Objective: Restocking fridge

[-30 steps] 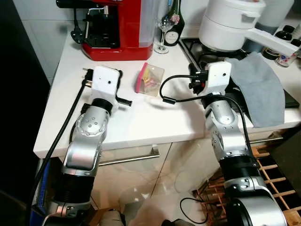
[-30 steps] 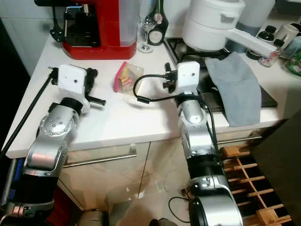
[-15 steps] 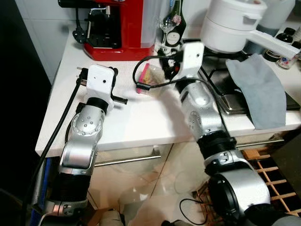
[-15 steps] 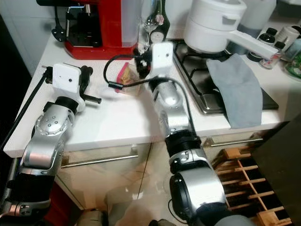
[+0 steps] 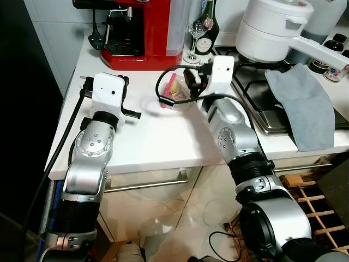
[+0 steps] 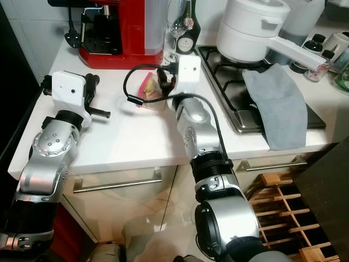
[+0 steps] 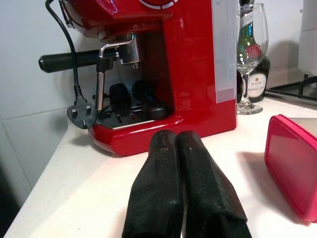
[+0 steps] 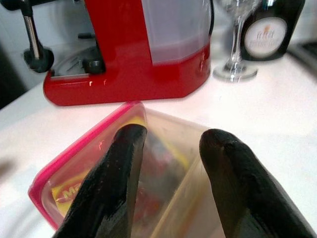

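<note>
Now right tool [image 8: 168,144] astride container [image 8: 99,183].

I see my right claw [image 6: 163,76] reaching to the pink-lidded container [image 6: 151,90] on the white counter [image 6: 131,136], just in front of the red coffee machine [image 6: 117,30]. My left claw [image 6: 91,87] hovers near the machine too.

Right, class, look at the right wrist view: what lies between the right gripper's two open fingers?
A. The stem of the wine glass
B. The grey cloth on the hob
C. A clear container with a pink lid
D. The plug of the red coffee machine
C: the right gripper has its black fingers spread either side of the clear container with a pink lid, which stands on the white counter.
</note>
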Motion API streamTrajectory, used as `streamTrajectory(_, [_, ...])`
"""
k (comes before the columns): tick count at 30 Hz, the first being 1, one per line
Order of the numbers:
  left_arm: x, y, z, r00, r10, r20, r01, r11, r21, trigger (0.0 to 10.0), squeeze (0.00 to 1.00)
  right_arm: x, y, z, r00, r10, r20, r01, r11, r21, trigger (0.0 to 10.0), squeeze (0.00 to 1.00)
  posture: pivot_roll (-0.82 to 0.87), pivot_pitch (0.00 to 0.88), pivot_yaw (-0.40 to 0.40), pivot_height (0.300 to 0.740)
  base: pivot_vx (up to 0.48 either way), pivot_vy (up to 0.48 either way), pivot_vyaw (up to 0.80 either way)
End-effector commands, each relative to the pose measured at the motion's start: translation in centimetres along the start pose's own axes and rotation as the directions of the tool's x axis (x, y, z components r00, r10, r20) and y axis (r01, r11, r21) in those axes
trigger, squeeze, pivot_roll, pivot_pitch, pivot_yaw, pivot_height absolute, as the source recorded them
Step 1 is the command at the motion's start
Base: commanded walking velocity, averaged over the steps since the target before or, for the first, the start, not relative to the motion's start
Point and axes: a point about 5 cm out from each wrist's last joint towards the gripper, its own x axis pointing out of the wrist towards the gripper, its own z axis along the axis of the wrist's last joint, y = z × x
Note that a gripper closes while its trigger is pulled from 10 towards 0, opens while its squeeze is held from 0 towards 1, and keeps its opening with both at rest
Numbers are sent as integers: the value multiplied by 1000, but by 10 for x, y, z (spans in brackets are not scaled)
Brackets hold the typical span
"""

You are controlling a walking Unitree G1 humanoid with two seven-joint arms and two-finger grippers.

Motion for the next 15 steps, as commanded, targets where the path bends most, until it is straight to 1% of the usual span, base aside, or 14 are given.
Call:
streamTrajectory(1, [3,-3,5,1000,-9,20,9,1000,-1,10000,0,-3,-8,-5,999,-16,-36,17,1000,17,10000,0,167,0,-80,740,0,0,0])
streamTrajectory(4, [2,-1,4,1000,-3,20,3,1000,-2,10000,0,-13,-24,-13,994,-50,-98,51,999,13,10000,0,159,0,-81,740,0,0,0])
streamTrajectory(5, [2,-1,4,1000,-3,20,3,1000,-2,10000,0,-13,-24,-13,994,-50,-98,51,999,13,10000,0,159,0,-81,740,0,0,0])
streamTrajectory(9, [4,0,3,1000,0,20,0,1000,-3,10000,0,-27,-50,-14,984,-120,-131,119,993,-17,10000,0,137,0,-74,740,0,0,0])
streamTrajectory(10, [4,0,3,1000,0,20,0,1000,-3,10000,0,-27,-50,-14,984,-120,-131,119,993,-17,10000,0,137,0,-74,740,0,0,0])
streamTrajectory(12, [5,0,4,1000,-2,23,3,1000,-4,10000,0,-31,-58,-15,979,-143,-144,141,990,-25,10000,0,131,0,-71,740,0,0,0])
streamTrajectory(13, [6,-2,5,1000,-8,29,8,1000,-5,10000,0,-40,-70,-21,970,-175,-168,170,985,-41,10000,0,130,0,-69,740,0,0,0])
streamTrajectory(14, [6,-2,5,1000,-8,29,8,1000,-5,10000,0,-40,-70,-21,970,-175,-168,170,985,-41,10000,0,130,0,-69,740,0,0,0])
streamTrajectory(15, [7,-2,6,999,-10,31,10,1000,-5,10000,0,-44,-74,-22,967,-190,-172,182,982,-58,10000,0,128,0,-67,740,0,0,0])
